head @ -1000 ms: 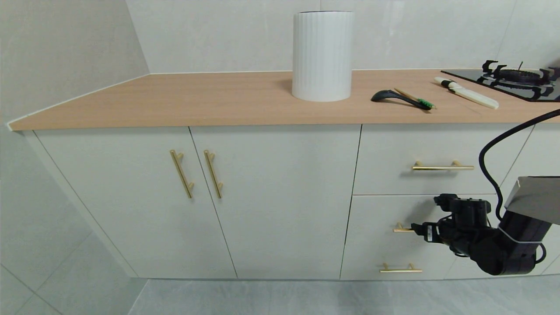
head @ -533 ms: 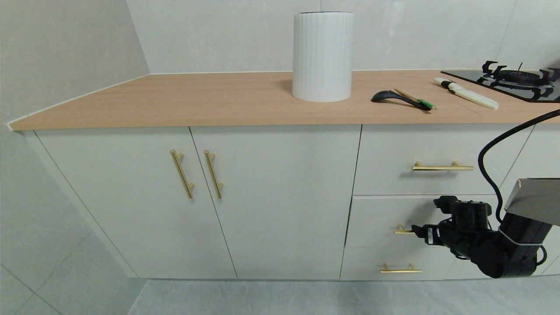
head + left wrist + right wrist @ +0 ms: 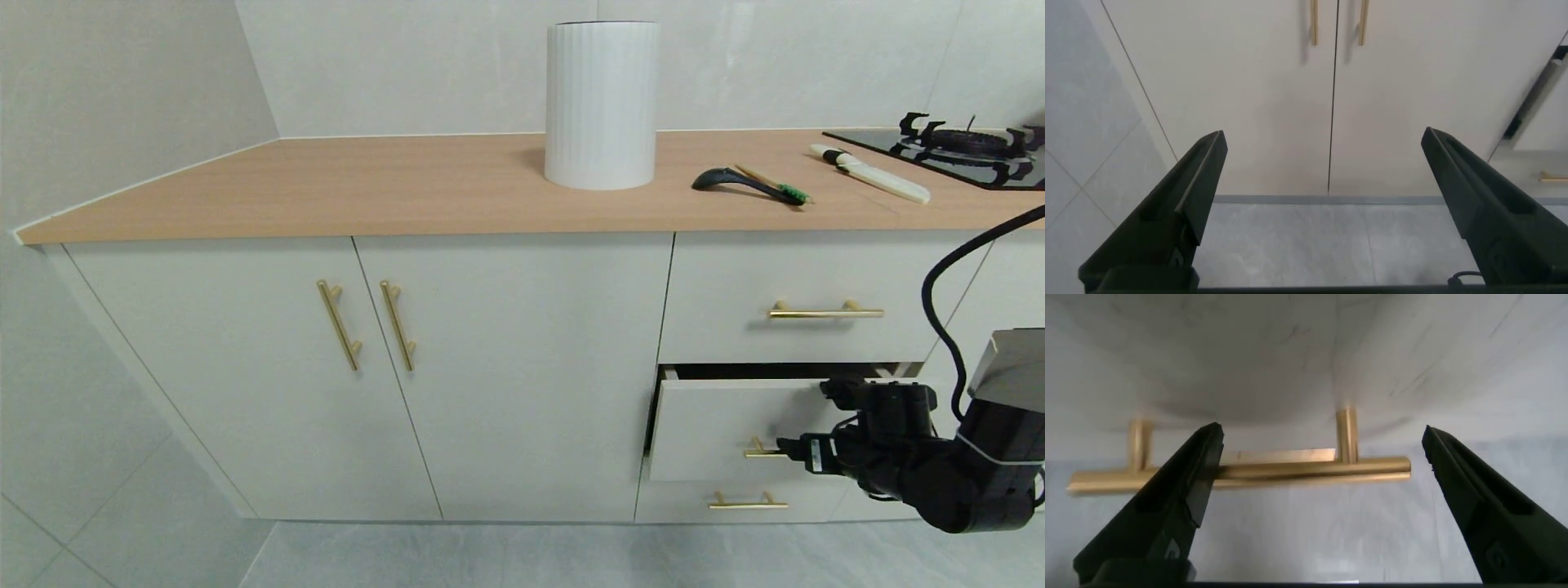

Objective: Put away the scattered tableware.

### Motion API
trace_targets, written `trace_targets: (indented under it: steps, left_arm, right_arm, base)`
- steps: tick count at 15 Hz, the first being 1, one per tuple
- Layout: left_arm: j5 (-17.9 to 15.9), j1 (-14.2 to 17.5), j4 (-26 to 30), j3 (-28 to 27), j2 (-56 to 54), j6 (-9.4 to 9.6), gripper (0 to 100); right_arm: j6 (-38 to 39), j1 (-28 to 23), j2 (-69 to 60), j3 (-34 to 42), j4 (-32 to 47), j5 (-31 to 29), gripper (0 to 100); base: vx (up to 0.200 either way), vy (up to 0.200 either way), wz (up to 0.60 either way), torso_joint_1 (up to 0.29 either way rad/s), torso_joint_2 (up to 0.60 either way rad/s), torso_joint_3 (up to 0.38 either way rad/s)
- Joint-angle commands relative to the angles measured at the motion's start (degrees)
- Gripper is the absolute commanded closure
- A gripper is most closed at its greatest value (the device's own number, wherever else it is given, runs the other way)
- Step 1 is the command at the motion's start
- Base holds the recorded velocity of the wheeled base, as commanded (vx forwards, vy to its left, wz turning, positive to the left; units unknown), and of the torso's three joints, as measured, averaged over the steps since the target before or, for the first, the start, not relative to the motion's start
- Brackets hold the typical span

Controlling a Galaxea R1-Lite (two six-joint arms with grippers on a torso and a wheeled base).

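On the wooden counter (image 3: 367, 184) lie a black spoon (image 3: 735, 181), chopsticks with a green end (image 3: 775, 186) and a white knife (image 3: 869, 173). Below them the middle drawer (image 3: 718, 425) stands slightly pulled out, with a dark gap above its front. My right gripper (image 3: 780, 447) is at that drawer's gold handle (image 3: 759, 452). In the right wrist view the handle bar (image 3: 1249, 467) runs across between the spread fingers of the right gripper (image 3: 1319, 437), which is open. My left gripper (image 3: 1323, 143) is open and holds nothing, facing the cabinet doors low down near the floor.
A tall white ribbed container (image 3: 602, 104) stands at the back of the counter. A black gas hob (image 3: 963, 147) is at the far right. Double cabinet doors (image 3: 367, 367) with gold handles are shut. Drawers above (image 3: 824, 310) and below (image 3: 747, 502) are shut.
The middle drawer has slid out a little, opening a dark gap above its front. My right gripper moved back with the handle.
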Motion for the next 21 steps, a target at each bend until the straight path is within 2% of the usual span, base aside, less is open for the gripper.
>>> trace_targets:
  steps: [1, 4, 7, 8, 12, 21]
  left_arm:
    - [0.0, 0.0, 0.0, 0.0, 0.0, -0.01, 0]
    - [0.0, 0.0, 0.0, 0.0, 0.0, -0.01, 0]
    - [0.0, 0.0, 0.0, 0.0, 0.1, -0.10, 0]
    - [0.0, 0.0, 0.0, 0.0, 0.1, -0.10, 0]
    - [0.0, 0.0, 0.0, 0.0, 0.0, -0.10, 0]
    - [0.0, 0.0, 0.0, 0.0, 0.0, -0.01, 0]
  right_arm:
    - [0.3, 0.8, -17.8, 6.1, 1.4, 2.6, 0]
    - [0.3, 3.9, -34.8, 5.4, 13.1, 2.7, 0]
    - [1.1, 6.0, -41.9, 2.8, 21.6, 2.9, 0]
    - [1.1, 6.0, -41.9, 2.8, 21.6, 2.9, 0]
    - [1.1, 5.3, -31.5, -6.2, 25.4, 4.3, 0]
    - [1.1, 5.6, -18.8, -11.5, 27.1, 6.0, 0]
  base:
    - [0.000, 0.000, 0.00, 0.000, 0.00, 0.000]
    - [0.000, 0.000, 0.00, 0.000, 0.00, 0.000]
    - [0.000, 0.000, 0.00, 0.000, 0.00, 0.000]
    - [0.000, 0.000, 0.00, 0.000, 0.00, 0.000]
    - [0.000, 0.000, 0.00, 0.000, 0.00, 0.000]
    - [0.000, 0.000, 0.00, 0.000, 0.00, 0.000]
